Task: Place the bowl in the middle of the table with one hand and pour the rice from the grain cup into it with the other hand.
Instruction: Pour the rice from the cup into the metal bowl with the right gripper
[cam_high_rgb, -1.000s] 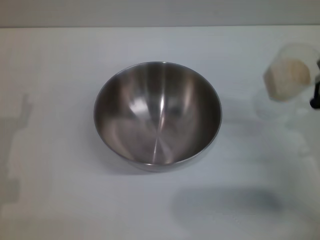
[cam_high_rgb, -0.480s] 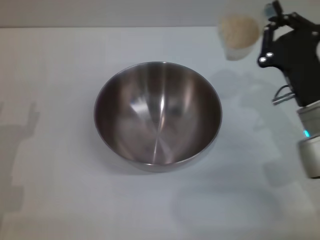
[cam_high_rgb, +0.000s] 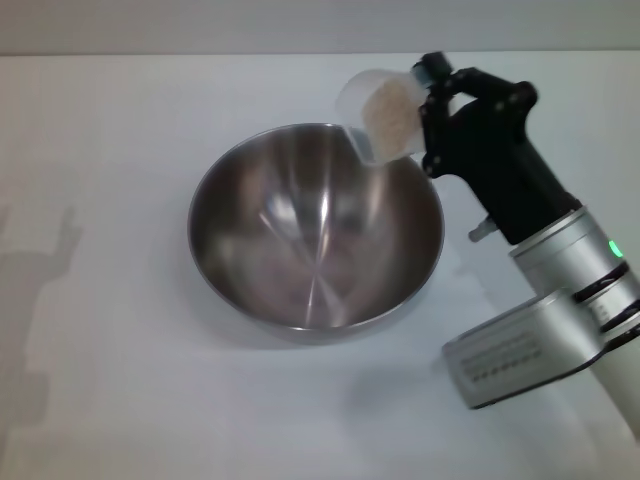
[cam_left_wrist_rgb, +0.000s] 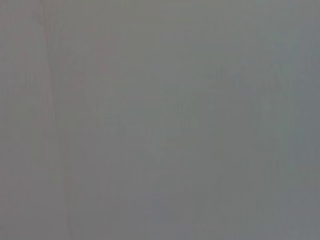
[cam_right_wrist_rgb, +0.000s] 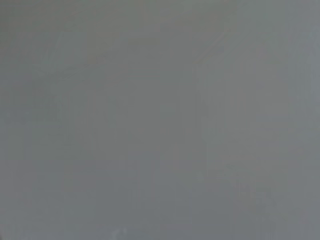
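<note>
The shiny steel bowl (cam_high_rgb: 315, 228) stands in the middle of the white table (cam_high_rgb: 120, 400) and holds nothing that shows. My right gripper (cam_high_rgb: 420, 110) is shut on the clear grain cup (cam_high_rgb: 385, 115) and holds it tilted over the bowl's far right rim. The pale rice (cam_high_rgb: 392, 118) is still inside the cup, lying toward its lowered side. My left gripper is out of view; only its shadow lies on the table at the left. Both wrist views show only plain grey.
The right arm (cam_high_rgb: 540, 260) reaches in from the lower right across the table beside the bowl. The table's far edge (cam_high_rgb: 200, 54) runs along the back.
The right gripper has carried the cup from the far right of the table up and leftward to the bowl's rim and tilted it. The bowl has not moved.
</note>
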